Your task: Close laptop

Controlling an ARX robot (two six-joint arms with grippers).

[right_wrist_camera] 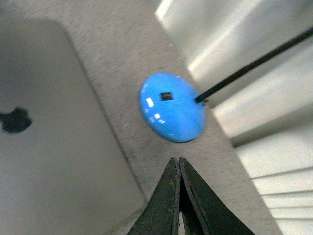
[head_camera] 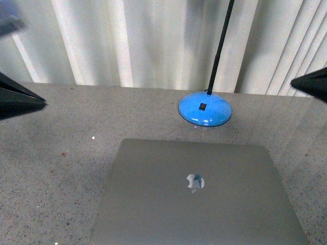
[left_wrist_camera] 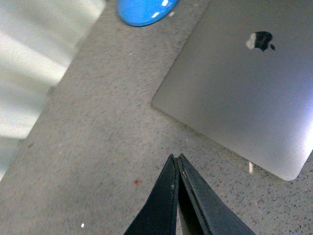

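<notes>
The silver-grey laptop (head_camera: 199,194) lies flat on the speckled table with its lid shut, the shiny apple logo facing up. It also shows in the left wrist view (left_wrist_camera: 244,83) and in the right wrist view (right_wrist_camera: 44,142). My left gripper (head_camera: 43,103) is shut and empty, raised at the far left, well clear of the laptop; its closed tips (left_wrist_camera: 176,157) hover over bare table beside the lid's corner. My right gripper (head_camera: 294,82) is shut and empty at the far right, its tips (right_wrist_camera: 176,159) over the table between the laptop's edge and the lamp base.
A blue dome-shaped lamp base (head_camera: 204,108) with a thin black stem stands just behind the laptop. It also shows in the wrist views (right_wrist_camera: 172,107) (left_wrist_camera: 144,11). White curtains (head_camera: 153,41) hang along the table's far edge. The grey speckled table (head_camera: 56,168) extends to the left.
</notes>
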